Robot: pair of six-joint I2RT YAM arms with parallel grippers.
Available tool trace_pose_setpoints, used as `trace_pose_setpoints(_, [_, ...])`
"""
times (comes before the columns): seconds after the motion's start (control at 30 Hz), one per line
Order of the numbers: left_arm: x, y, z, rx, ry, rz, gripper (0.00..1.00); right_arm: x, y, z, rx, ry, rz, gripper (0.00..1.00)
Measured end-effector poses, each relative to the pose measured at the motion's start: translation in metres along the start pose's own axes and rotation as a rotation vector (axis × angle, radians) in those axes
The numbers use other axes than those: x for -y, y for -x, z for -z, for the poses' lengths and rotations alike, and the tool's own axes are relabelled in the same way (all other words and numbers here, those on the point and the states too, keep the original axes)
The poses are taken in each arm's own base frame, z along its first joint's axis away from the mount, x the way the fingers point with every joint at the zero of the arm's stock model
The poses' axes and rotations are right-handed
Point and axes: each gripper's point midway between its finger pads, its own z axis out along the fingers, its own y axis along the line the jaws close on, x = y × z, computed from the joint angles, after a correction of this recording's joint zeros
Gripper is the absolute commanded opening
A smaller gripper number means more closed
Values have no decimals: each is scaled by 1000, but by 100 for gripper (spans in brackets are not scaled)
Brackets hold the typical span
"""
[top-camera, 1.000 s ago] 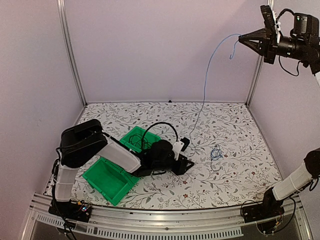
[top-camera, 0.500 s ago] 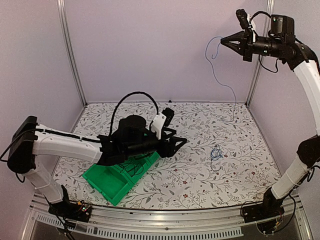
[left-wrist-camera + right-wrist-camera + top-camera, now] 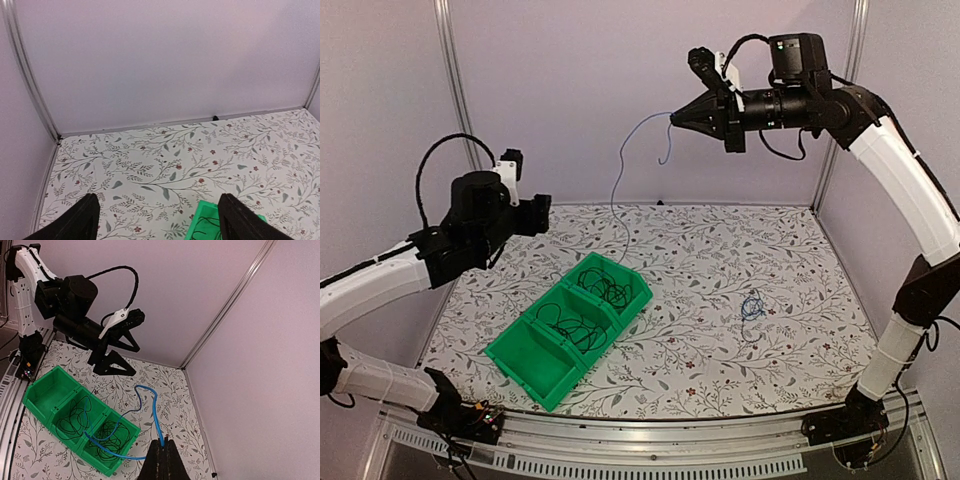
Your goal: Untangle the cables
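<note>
My right gripper (image 3: 673, 118) is high in the air, shut on one end of a long blue cable (image 3: 616, 190). The cable hangs down from it into the far compartment of a green three-part bin (image 3: 513, 352). Black cables (image 3: 604, 289) lie coiled in the far and middle compartments. In the right wrist view the shut fingertips (image 3: 161, 449) pinch the blue cable (image 3: 156, 417), which loops down into the bin (image 3: 37, 392) over the black coils (image 3: 116, 441). My left gripper (image 3: 539, 212) is open and empty, raised left of the bin; it also shows in its own view (image 3: 160, 225) and in the right wrist view (image 3: 117, 357).
A small blue cable coil (image 3: 751, 305) lies on the flowered tabletop (image 3: 790, 260) to the right. Walls and metal corner posts (image 3: 460, 100) close in the back and sides. A corner of the bin (image 3: 202, 222) shows between my left fingers.
My right gripper has swung left with the blue cable, whose lower part now runs into the bin. My left arm has lifted off the bin and drawn back to the left.
</note>
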Motion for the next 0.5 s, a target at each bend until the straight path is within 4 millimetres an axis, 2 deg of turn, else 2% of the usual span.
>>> trace_pose_setpoints(0.07, [-50,1,-2,0,120,20,84,-10,7,-14,12,29,13,0])
trace_pose_setpoints(0.13, [-96,-7,1,-17,229,24,85,-18,15,-29,29,55,26,0])
trace_pose_setpoints(0.23, [-141,-28,3,-55,330,19,85,-45,32,-53,65,123,50,0])
trace_pose_setpoints(0.37, [-182,-69,3,-153,411,22,83,-78,47,-82,99,201,69,0])
trace_pose_setpoints(0.5, [-187,-77,-3,-179,395,37,82,-97,50,-101,110,249,71,0])
